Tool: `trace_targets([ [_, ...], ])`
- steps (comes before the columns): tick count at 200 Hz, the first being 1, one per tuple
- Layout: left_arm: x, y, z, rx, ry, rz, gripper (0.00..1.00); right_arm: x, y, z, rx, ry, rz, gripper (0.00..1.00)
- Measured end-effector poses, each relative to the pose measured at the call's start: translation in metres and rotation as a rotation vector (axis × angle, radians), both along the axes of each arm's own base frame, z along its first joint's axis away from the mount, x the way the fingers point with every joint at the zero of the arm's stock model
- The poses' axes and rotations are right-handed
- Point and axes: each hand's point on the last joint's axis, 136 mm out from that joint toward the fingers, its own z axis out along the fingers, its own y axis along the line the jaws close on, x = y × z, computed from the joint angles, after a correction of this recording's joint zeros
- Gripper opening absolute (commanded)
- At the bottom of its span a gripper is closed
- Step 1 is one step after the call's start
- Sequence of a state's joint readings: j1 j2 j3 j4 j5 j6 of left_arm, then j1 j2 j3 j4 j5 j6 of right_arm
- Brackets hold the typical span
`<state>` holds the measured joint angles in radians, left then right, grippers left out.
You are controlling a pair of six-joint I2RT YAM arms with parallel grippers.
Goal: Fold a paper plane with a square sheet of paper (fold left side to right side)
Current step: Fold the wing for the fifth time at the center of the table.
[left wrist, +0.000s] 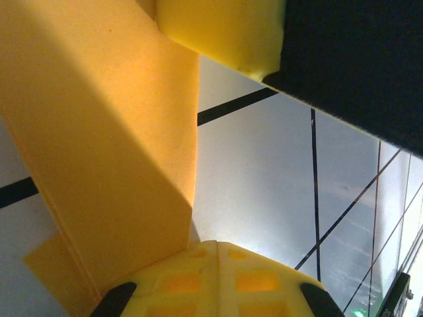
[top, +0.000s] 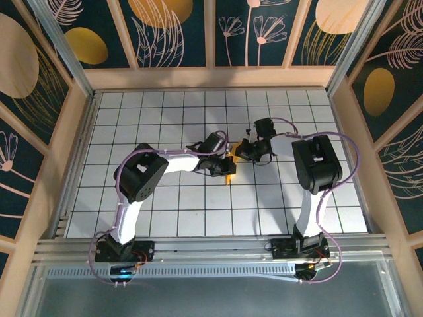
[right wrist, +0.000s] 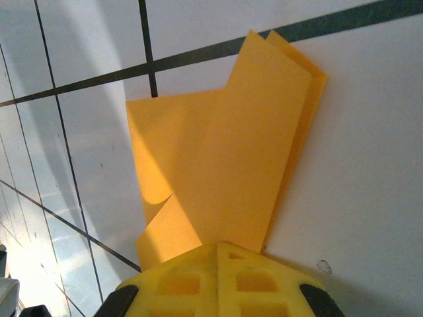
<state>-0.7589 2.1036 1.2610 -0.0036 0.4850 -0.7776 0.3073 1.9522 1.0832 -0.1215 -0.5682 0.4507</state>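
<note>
Pincers both clenched: left pincer (top: 223, 164) and right pincer (top: 247, 150) meet mid-frame over the folded square sheet of paper (right wrist: 231, 165), tips against it. In the right wrist view its layered edges splay at upper right. Bare desk (top: 165, 218) tiles lie all around.

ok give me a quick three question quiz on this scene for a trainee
1. True or false: the square sheet of paper lies flat and unfolded.
2. Where on the table is the paper? A: in the far left corner. B: mid-table, where the two end effectors meet. C: in the near right corner.
3. Is the left end effector open or shut, and what about the right end effector?
Key: 1 false, it is folded into overlapping layers. 2 B. 3 both shut.
</note>
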Motion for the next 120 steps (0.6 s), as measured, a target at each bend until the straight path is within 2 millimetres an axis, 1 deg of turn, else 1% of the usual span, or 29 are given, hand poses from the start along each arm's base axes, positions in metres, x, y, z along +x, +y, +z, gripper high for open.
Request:
trace_targets([
  [80, -0.003, 0.003, -0.001, -0.006, -0.039, -0.03, 0.0, 0.0, 0.0, -0.001, -0.002, 0.007, 0.001, 0.0],
  [120, -0.011, 0.009, -0.001, 0.0, -0.048, -0.046, 0.0, 0.0, 0.0, -0.001, -0.003, 0.007, 0.001, 0.0],
])
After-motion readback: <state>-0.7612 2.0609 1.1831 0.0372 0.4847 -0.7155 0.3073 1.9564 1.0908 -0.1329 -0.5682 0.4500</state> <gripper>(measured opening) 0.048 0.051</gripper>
